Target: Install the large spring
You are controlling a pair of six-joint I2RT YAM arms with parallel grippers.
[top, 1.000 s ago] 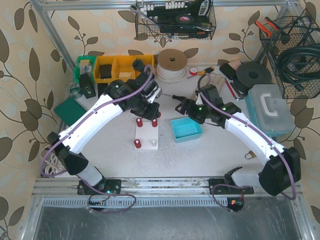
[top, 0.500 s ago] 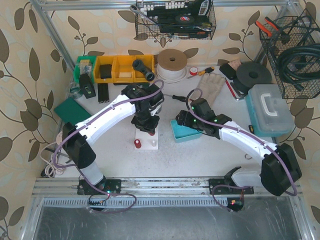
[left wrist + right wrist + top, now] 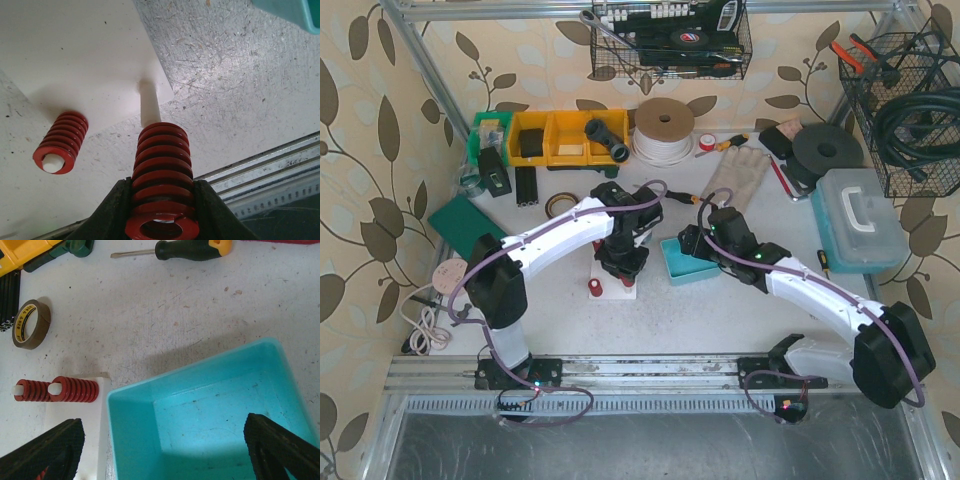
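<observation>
In the left wrist view my left gripper [image 3: 162,210] is shut on the large red spring [image 3: 162,165]. The spring's far end meets a white peg [image 3: 148,102] standing on the white base plate [image 3: 75,60], and the peg's lower part still shows. A smaller red spring [image 3: 57,142] sits on another peg beside it. From above, the left gripper [image 3: 621,260] hovers over the base plate [image 3: 620,288]. My right gripper [image 3: 165,445] is open and empty above the teal bin [image 3: 135,405]; it shows in the top view too [image 3: 693,243].
Two more red springs [image 3: 55,390] sit on pegs at the base plate's far end. A tape roll [image 3: 31,324] and a screwdriver [image 3: 192,249] lie beyond. The teal bin [image 3: 682,265] stands right of the plate. Yellow bins [image 3: 560,135] and a clear case [image 3: 860,220] stand further back.
</observation>
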